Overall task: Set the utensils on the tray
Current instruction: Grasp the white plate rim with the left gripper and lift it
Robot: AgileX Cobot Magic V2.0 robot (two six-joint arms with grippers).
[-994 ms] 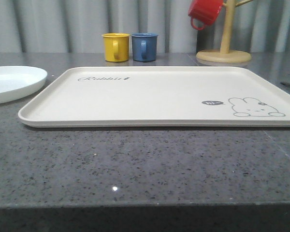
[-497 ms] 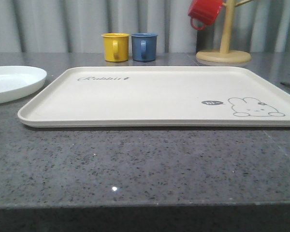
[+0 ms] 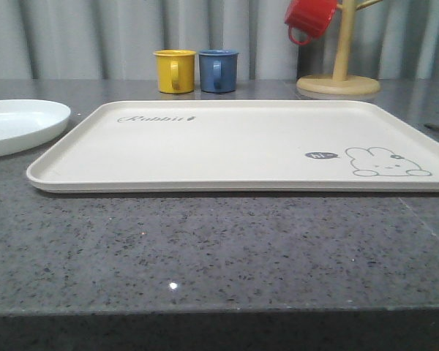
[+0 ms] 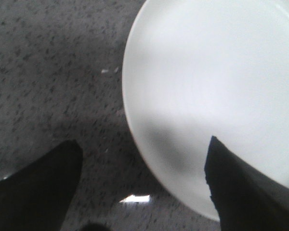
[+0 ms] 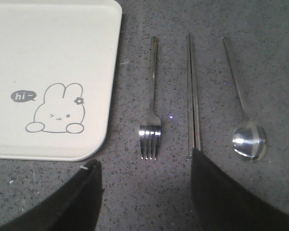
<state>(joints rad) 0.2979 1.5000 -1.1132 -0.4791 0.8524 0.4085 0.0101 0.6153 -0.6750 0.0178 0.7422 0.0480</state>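
The cream tray (image 3: 234, 142) with its rabbit drawing lies in the middle of the table; its corner (image 5: 53, 72) also appears in the right wrist view. Beside that corner lie a silver fork (image 5: 151, 113), a pair of metal chopsticks (image 5: 192, 96) and a metal spoon (image 5: 244, 120), side by side on the countertop. My right gripper (image 5: 144, 166) hovers open above the fork's tines. The white plate (image 3: 18, 124) sits left of the tray. My left gripper (image 4: 143, 144) is open over the plate's rim (image 4: 135, 130), one finger over the plate, the other over the counter.
A yellow mug (image 3: 175, 71) and a blue mug (image 3: 219, 70) stand behind the tray. A red mug (image 3: 310, 18) hangs on a wooden mug tree (image 3: 339, 62) at the back right. Speckled grey countertop (image 3: 205, 248) stretches in front of the tray.
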